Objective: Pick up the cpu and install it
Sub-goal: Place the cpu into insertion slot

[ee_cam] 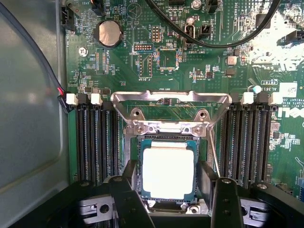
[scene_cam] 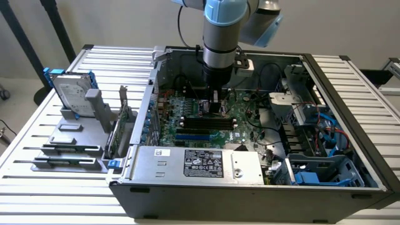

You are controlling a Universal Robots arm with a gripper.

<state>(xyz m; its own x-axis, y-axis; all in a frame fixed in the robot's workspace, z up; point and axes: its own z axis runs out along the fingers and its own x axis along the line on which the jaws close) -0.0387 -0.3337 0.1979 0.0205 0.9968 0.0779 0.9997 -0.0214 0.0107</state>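
Squarely seated: flat silvery cpu point(ee_cam: 168, 172), metal-framed socket point(ee_cam: 168, 127).

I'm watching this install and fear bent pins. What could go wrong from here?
1. The cpu lies in the socket with the retention frame swung open, so nothing clamps it. The gripper, right over it, could drag it askew.
2. A black cable arcs over the board nearby and might snag the arm.
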